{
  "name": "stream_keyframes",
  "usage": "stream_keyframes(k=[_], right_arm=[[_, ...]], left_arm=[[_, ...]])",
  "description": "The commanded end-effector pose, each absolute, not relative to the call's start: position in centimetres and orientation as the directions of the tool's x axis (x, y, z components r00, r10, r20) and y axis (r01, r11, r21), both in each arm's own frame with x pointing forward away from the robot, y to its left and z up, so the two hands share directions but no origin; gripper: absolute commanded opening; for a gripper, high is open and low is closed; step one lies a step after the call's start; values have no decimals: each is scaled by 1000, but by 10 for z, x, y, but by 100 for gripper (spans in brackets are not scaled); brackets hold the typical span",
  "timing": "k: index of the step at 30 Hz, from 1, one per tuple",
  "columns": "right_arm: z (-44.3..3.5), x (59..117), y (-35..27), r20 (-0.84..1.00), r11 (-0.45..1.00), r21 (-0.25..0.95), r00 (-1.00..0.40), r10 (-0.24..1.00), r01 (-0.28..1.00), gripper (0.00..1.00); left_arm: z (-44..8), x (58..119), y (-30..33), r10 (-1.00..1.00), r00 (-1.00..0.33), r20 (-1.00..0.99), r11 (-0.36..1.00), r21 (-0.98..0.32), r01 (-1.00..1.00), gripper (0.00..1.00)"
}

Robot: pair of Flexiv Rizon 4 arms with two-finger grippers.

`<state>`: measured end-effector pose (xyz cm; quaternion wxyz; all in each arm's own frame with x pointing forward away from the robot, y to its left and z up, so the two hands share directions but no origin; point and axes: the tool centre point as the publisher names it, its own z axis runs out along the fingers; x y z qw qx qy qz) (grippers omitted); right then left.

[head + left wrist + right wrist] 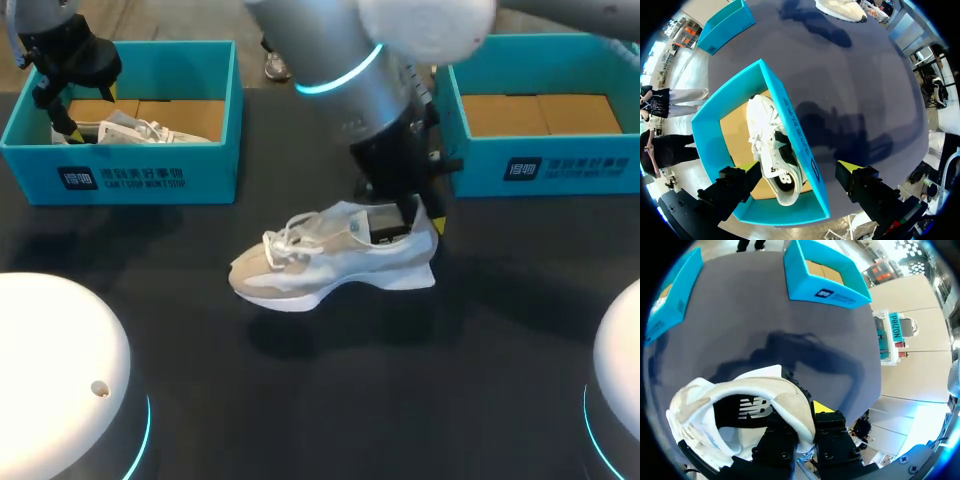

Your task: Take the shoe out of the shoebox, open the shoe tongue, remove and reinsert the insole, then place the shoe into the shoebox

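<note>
A white and beige shoe (330, 262) hangs a little above the dark table (300, 400), toe to the left, its shadow below it. My right gripper (415, 218) is shut on the shoe's heel collar. In the right wrist view the shoe (740, 410) fills the space ahead of the gripper (802, 427), one finger inside the opening and one outside. A second white shoe (772, 150) lies in the left teal shoebox (130, 170). My left gripper (799, 172) hovers open above that shoebox (795, 130), near its front wall, touching nothing.
A second teal shoebox (545, 165) stands at the back right with only brown cardboard showing inside. Both boxes line the far side of the table. White rounded arm bases (50, 380) sit at the near corners.
</note>
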<state>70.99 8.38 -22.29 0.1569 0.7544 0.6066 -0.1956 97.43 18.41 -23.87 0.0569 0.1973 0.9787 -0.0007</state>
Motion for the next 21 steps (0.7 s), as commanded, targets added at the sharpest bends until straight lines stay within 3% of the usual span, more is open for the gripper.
stream_keyframes(k=[1,21], right_arm=[[-247,720,93,-526,-226,-13,186,830,974,0],[-318,732,84,-439,-280,30,264,859,960,0]], left_arm=[[-239,973,184,386,-915,-114,922,23,386,100],[-239,973,184,386,-915,-114,922,23,386,100]])
